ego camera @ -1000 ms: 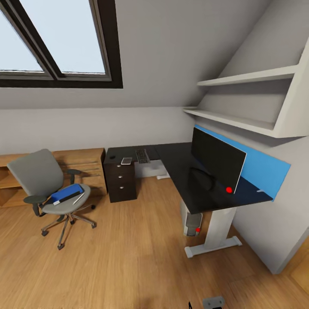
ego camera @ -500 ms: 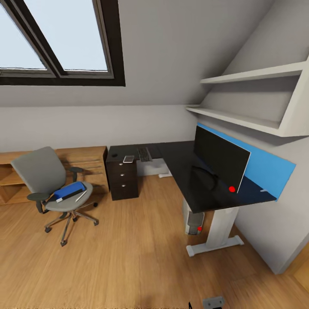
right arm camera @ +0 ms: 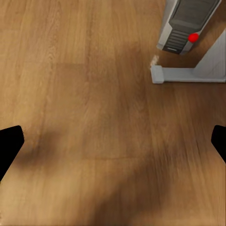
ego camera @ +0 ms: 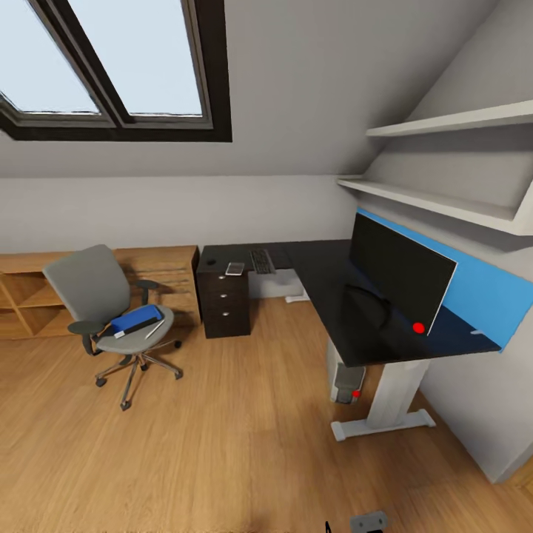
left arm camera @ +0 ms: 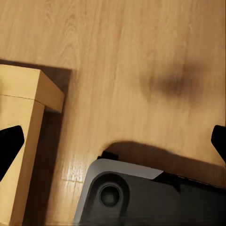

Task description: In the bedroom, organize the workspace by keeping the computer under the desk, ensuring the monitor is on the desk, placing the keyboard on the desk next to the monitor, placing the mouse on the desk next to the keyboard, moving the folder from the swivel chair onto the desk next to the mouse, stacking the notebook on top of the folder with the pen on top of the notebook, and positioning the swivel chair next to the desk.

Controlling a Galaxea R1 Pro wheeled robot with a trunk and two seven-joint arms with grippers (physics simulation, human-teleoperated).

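Glossy black, the L-shaped surface (ego camera: pixel 318 274) fills the corner ahead of you in the head view. On it the monitor (ego camera: pixel 400 272) stands against the blue wall panel (ego camera: pixel 488 290), well apart from the keyboard (ego camera: pixel 261 260) on the far wing. A small pale device (ego camera: pixel 235 268) and the black mouse (ego camera: pixel 212 260) lie above the drawer unit (ego camera: pixel 224 303). Under the surface stands the computer (ego camera: pixel 346 379). Your swivel chair (ego camera: pixel 111 318) sits apart near the wooden dresser (ego camera: pixel 44 292), carrying the blue folder (ego camera: pixel 138 320) and the pen (ego camera: pixel 155 329).

Left wrist view: the left tool (left arm camera: pixel 113 143) has its fingertips (left arm camera: pixel 8 143) spread wide, holding nothing, above wooden floor (left arm camera: pixel 141 56), a pale wooden furniture corner (left arm camera: pixel 28 122) and your grey base (left arm camera: pixel 141 195).

Right wrist view: the right tool (right arm camera: pixel 113 141) is likewise wide apart and empty over the floor, the computer tower beside the surface's white foot (right arm camera: pixel 188 74).
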